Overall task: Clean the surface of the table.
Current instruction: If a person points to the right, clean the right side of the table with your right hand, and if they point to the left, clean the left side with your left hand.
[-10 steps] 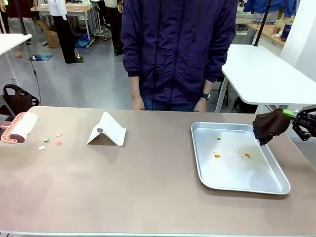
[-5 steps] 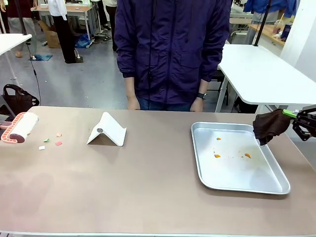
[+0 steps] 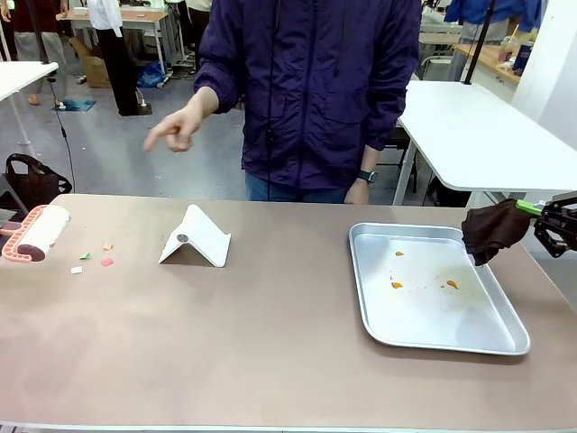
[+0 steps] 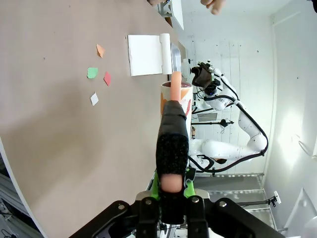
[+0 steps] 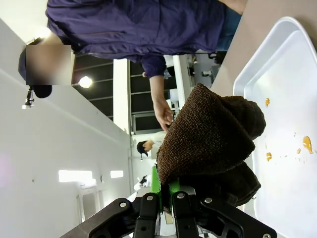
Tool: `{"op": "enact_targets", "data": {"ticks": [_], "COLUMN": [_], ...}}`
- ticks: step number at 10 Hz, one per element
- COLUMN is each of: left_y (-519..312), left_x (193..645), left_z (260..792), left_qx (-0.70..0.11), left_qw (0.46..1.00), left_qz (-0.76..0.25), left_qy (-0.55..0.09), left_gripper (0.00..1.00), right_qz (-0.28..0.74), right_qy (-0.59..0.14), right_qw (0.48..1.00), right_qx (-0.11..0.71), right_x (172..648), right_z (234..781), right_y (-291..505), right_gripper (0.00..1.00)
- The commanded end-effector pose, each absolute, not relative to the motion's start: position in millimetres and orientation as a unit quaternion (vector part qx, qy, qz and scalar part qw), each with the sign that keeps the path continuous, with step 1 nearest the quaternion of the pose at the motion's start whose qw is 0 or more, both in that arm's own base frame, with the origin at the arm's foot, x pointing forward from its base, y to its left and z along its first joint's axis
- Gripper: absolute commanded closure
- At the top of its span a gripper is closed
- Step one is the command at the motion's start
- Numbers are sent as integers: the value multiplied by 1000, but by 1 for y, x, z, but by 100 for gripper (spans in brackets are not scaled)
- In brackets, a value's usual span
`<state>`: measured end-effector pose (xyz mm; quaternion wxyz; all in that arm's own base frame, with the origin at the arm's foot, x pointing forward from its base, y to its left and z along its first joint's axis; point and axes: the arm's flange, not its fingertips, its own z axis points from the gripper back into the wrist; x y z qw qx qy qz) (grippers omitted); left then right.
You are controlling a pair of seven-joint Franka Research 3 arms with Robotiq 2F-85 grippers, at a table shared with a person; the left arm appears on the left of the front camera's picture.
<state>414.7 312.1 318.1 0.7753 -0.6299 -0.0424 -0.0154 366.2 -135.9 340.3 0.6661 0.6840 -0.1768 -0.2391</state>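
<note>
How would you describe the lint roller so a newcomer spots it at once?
Go to the left end of the taupe-brown table, beside the paper scraps. The lint roller, in the left gripper, is a white cylinder on a pink frame, unlike the folded white stand.

Wide and level across the front view runs the worktop (image 3: 270,343), matte taupe-brown, a thin pale edge along its near side. Its middle lies bare and smooth, but small coloured paper scraps (image 3: 106,262) sit scattered near its left end, so it is not clean yet.
</note>
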Motion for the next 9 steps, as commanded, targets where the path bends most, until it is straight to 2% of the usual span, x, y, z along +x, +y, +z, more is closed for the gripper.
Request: {"op": "enact_targets", "data": {"ticks": [1,7,8,9], "left_y": [311,311,312,310], "left_x": [411,411,415,408], "left_z": [325,325,318,327], "left_qx": [-628,-628,-630,-601], "left_qw": [777,777,775,796], "left_qz": [-12,-12,-15,4], "left_qy": [-37,-37,-42,-72], "left_gripper": [100,100,81,81], "right_qz": [-233,-233,-233,-233], "right_qy": [-174,-174,-174,-174], "right_qw": [664,664,664,664], "right_qx": [689,689,689,689], "right_x": [363,363,363,363], "right_z": [344,344,344,344], "right_y": [-138,-138,-138,-138], "right_gripper": [100,100,100,100]}}
